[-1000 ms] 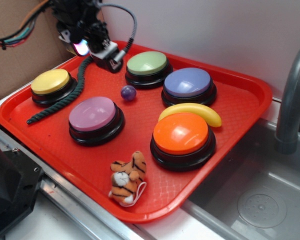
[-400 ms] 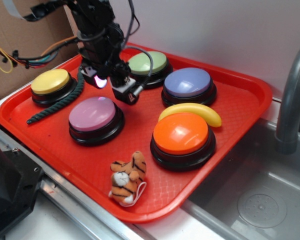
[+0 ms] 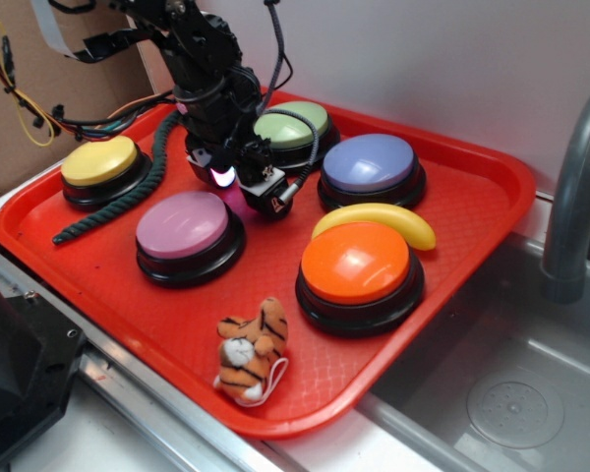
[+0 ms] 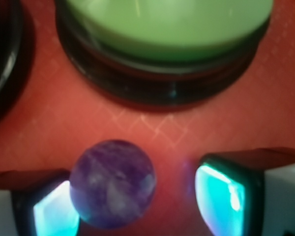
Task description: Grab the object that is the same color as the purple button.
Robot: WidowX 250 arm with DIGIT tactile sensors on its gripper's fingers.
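The small glossy dark purple ball (image 4: 112, 183) lies on the red tray between my two glowing pads, touching or nearly touching the left pad (image 4: 51, 214), with a gap to the right pad (image 4: 219, 196). My gripper (image 4: 137, 206) is open around it. In the exterior view the gripper (image 3: 234, 179) is low over the tray between the green and pink buttons and hides the ball. The lavender-purple button (image 3: 370, 167) sits to the gripper's right near the tray's far side.
On the red tray (image 3: 452, 246) stand a green button (image 3: 293, 126), a pink button (image 3: 185, 231), a yellow button (image 3: 100, 165) and an orange button (image 3: 358, 270). A banana (image 3: 379, 218), a tiger toy (image 3: 251, 346) and a dark rope (image 3: 118, 202) lie there too. A sink (image 3: 511, 393) is at right.
The arm has swung from the tray's back left toward the middle and come down over the purple ball, which now lies between the open pads and is hidden in the exterior view.
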